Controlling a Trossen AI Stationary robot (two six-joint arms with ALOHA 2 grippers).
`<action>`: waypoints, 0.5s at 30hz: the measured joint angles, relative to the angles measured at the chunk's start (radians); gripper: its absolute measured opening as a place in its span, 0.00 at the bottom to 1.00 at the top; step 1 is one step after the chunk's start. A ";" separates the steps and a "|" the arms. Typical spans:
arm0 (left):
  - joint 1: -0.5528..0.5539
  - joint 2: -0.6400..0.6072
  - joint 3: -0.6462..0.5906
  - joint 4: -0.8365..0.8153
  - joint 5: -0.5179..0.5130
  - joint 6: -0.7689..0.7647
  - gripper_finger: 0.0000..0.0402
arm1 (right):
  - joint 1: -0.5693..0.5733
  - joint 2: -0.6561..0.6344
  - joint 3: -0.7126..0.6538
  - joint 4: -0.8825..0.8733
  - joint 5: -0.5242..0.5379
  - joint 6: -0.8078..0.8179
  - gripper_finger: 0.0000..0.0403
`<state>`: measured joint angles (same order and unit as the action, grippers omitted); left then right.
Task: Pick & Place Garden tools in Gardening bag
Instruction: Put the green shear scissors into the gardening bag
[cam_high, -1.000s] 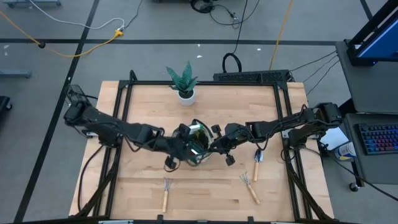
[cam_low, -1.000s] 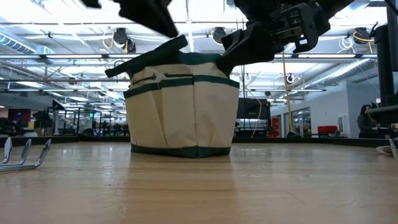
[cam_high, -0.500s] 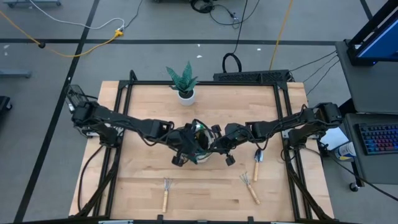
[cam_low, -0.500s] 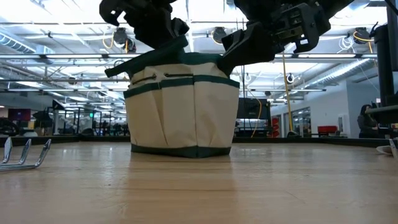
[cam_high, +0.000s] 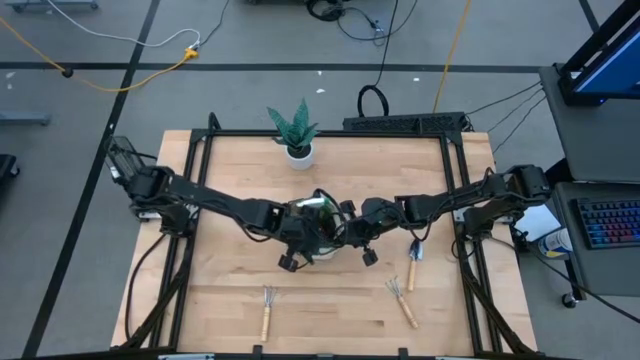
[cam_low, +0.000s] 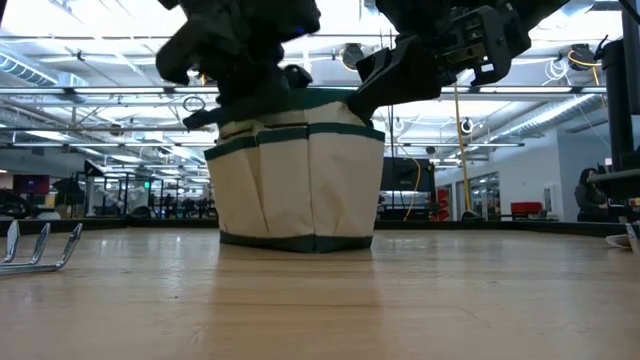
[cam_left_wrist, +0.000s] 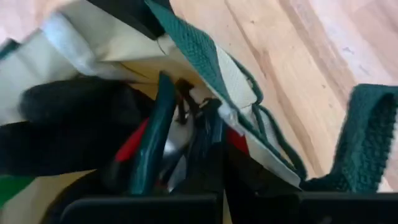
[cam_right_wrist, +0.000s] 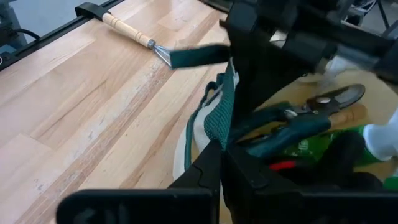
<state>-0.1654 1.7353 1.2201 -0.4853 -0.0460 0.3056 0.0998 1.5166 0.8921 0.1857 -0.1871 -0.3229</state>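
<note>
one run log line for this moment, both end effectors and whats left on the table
left end effector: shut, at gardening bag rim | right end effector: shut on bag's green trim | on table: two hand rakes, trowel

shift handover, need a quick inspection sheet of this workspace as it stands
surface: wooden table, no spills seen
job's things: gardening bag mid-table holding pruning shears and spray bottle; two hand rakes and a trowel lie outside
clutter: potted plant at far edge
grippers: left gripper shut over the bag's rim; right gripper shut on bag handle
cables: yellow cable on the floor
surroundings: keyboard on a side desk
</note>
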 joint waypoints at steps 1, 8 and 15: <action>0.000 0.003 0.000 -0.006 0.000 0.000 0.01 | 0.000 0.000 0.000 0.000 0.000 0.000 0.00; 0.004 0.011 -0.001 -0.019 0.002 0.015 0.01 | 0.000 0.000 0.000 0.007 -0.001 0.000 0.00; 0.004 -0.112 -0.002 -0.033 -0.031 0.006 0.01 | 0.000 0.000 0.000 0.006 -0.001 0.004 0.00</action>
<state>-0.1616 1.6229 1.2179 -0.5185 -0.0769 0.3117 0.1001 1.5166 0.8921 0.1914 -0.1883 -0.3187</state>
